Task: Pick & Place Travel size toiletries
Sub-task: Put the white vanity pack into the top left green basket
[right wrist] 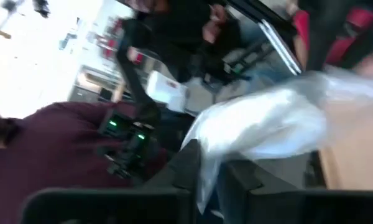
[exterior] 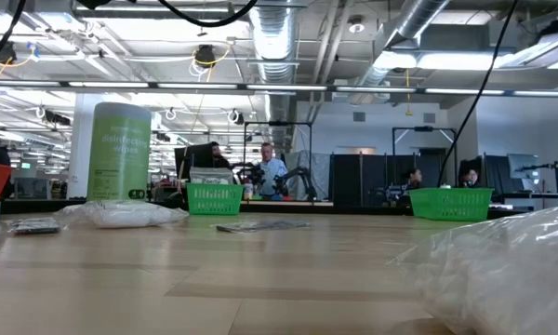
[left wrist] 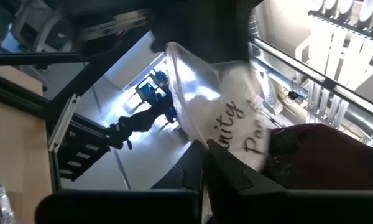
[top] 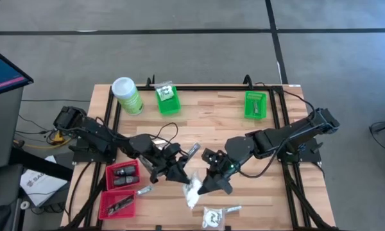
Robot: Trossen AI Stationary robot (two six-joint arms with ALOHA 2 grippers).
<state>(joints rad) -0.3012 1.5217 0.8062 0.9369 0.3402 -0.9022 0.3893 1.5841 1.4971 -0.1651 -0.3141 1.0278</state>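
Left end effector (top: 179, 172): near the middle of the bench, a little toward 7 o'clock; its fingers are pressed together on one edge of a white crinkly packet (top: 192, 191). The left wrist view shows clear film with black lettering pinched between the dark fingers (left wrist: 236, 177), so this looks like the grip meant to carry it.

Right end effector (top: 208, 186): just across the same packet, at its 3 o'clock side. The right wrist view shows the film bunched against its fingers (right wrist: 236, 180); whether they pinch it or have let go I cannot tell.

Why both meet there: my reading is a handover or a two-sided steadying, since thin film slides on wood and is hard to nip from one side.

Held packet: at about 6 o'clock from bench centre, between the two end effectors.

Other toiletries: another white packet (top: 213, 217) by the 6 o'clock edge; a slim silvery sachet (top: 143, 190) at 7 o'clock, beside the red baskets (top: 119, 186), which hold dark sticks.

Green baskets (top: 167, 101): along the 12 o'clock edge, likely drop points.

Light-green canister (top: 127, 95): upright at 11 o'clock, untouched.

Bench (top: 199, 135): mostly bare wood at centre, with a slim silvery packet.
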